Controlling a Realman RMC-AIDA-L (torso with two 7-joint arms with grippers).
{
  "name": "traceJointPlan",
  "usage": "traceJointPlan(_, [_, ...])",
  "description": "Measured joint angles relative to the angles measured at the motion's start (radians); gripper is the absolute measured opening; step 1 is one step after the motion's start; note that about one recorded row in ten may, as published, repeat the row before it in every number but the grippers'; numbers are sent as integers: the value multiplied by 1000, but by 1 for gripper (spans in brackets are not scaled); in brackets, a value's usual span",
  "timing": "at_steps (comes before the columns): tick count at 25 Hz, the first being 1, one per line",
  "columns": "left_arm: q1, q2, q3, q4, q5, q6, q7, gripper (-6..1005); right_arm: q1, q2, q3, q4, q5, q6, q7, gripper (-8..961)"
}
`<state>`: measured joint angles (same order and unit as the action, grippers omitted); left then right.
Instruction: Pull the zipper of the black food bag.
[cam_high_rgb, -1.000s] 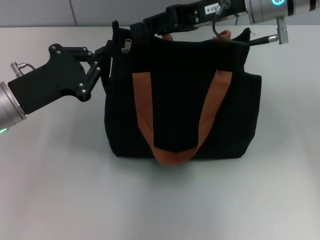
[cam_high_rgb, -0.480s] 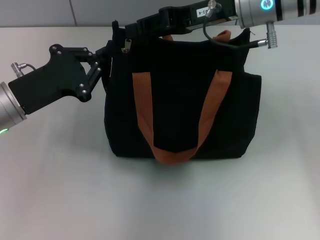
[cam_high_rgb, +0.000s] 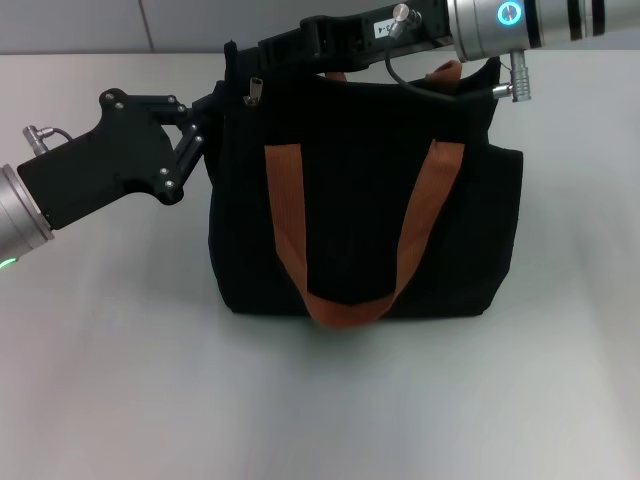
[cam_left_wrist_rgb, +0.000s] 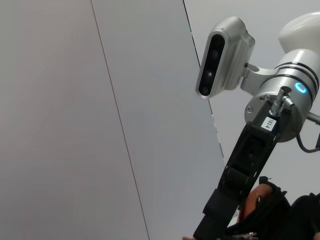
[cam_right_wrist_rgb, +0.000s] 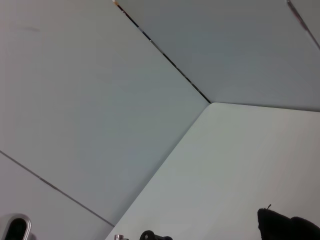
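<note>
The black food bag (cam_high_rgb: 360, 230) stands upright mid-table, one brown-orange strap looping down its face. The small silvery zipper tab (cam_high_rgb: 256, 90) hangs at the bag's top left corner. My right gripper (cam_high_rgb: 268, 55) reaches in from the right, across the bag's top edge, and ends just above the tab. My left gripper (cam_high_rgb: 215, 115) comes in from the left and is shut on the bag's upper left edge. The left wrist view shows the right gripper's body (cam_left_wrist_rgb: 240, 190) above a bit of the bag (cam_left_wrist_rgb: 295, 220). The right wrist view shows only a corner of the bag (cam_right_wrist_rgb: 285, 225).
The bag stands on a pale grey table (cam_high_rgb: 320, 400), with a grey wall (cam_high_rgb: 80, 25) behind its far edge. A cable and a connector (cam_high_rgb: 505, 85) hang from my right wrist over the bag's top right.
My right arm has slid left along the bag's top edge. The zipper tab, the bag and my left arm stay where they were.
</note>
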<state>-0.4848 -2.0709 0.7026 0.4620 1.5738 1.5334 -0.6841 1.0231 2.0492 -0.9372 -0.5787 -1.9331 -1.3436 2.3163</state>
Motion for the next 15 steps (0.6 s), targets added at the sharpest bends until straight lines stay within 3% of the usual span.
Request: traceJointPlan(15, [-4, 0, -1, -5, 0, -7, 3, 21, 3, 3, 0, 8, 8, 1, 27, 374])
